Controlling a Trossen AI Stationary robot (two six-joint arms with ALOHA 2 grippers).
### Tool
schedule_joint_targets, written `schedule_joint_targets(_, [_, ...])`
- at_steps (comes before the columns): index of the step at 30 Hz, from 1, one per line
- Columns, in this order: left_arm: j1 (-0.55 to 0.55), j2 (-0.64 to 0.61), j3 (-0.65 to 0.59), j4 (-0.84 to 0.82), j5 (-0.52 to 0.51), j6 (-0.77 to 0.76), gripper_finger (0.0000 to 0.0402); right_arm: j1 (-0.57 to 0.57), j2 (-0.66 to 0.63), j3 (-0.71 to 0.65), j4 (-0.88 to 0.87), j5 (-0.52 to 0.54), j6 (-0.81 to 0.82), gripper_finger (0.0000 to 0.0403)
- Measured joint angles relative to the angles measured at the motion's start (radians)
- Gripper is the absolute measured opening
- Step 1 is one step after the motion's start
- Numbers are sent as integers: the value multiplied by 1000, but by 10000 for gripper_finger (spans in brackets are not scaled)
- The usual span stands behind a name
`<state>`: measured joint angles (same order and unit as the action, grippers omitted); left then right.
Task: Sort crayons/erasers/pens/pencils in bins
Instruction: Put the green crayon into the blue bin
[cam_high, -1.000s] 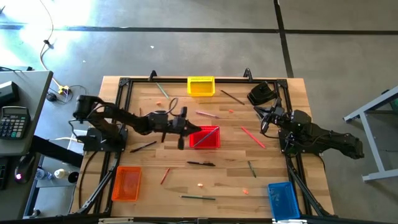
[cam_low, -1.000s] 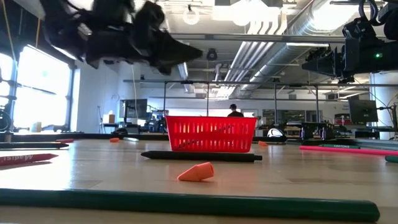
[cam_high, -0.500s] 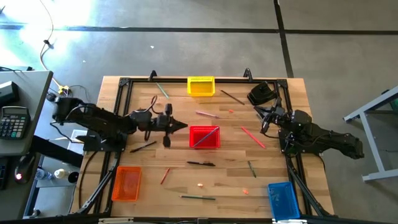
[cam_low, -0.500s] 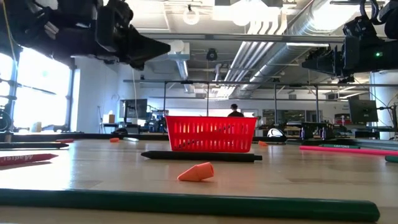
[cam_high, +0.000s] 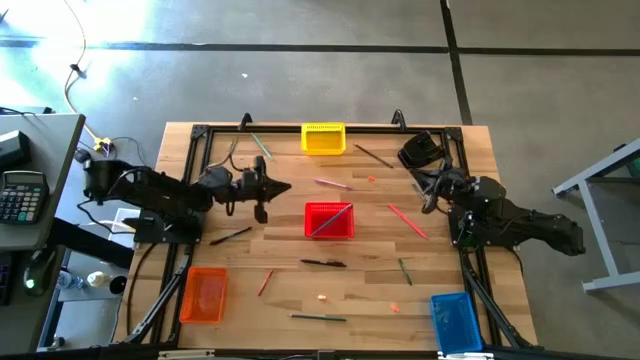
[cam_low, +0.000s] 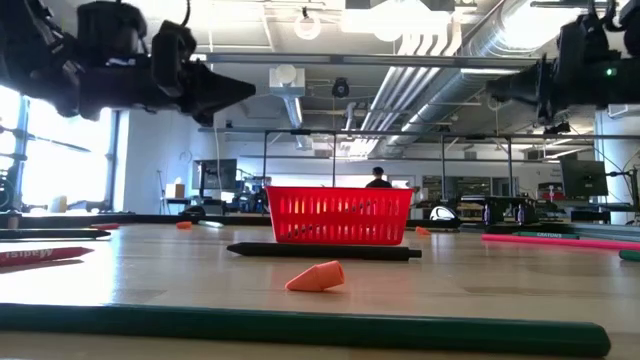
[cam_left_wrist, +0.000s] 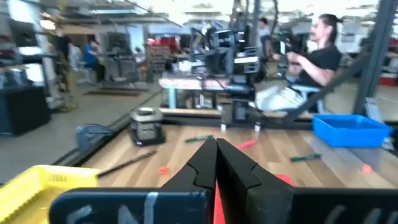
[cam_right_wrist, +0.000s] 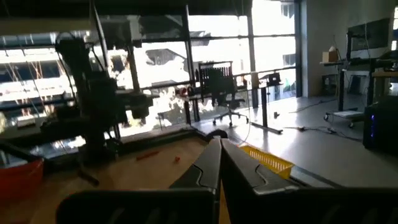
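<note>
Pencils, pens, crayons and erasers lie scattered over the table (cam_high: 230, 270). Left gripper (cam_high: 284, 187) hangs above the wood, fingers pressed together and empty, just up and left of the red bin (cam_high: 329, 220), which holds a grey-blue pencil (cam_high: 331, 221) lying diagonally. A black pen (cam_high: 323, 263) lies below that bin, its long axis across the table; in the low view it runs level in front of the bin. Near it a crayon (cam_high: 264, 283) slants steeply and an eraser (cam_high: 322, 296) sits below. Right gripper (cam_high: 426, 196) rises at the right edge, fingers together, empty, beside a diagonal red pencil (cam_high: 407, 221). Yellow bin (cam_high: 323, 138) sits at the far edge, orange bin (cam_high: 203, 295) and blue bin (cam_high: 454, 320) at the near corners.
</note>
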<state>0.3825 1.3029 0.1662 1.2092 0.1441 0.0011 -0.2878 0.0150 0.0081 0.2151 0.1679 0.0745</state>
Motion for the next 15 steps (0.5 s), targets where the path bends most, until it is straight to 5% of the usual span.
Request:
schedule_joint_targets(7, [80,0,-36,18,2,-9,0,0,50,83,2,41,-29,0])
schedule_joint_targets(15, [132,0,-37,17,3,20,0,0,325,304,-361,221,121,0])
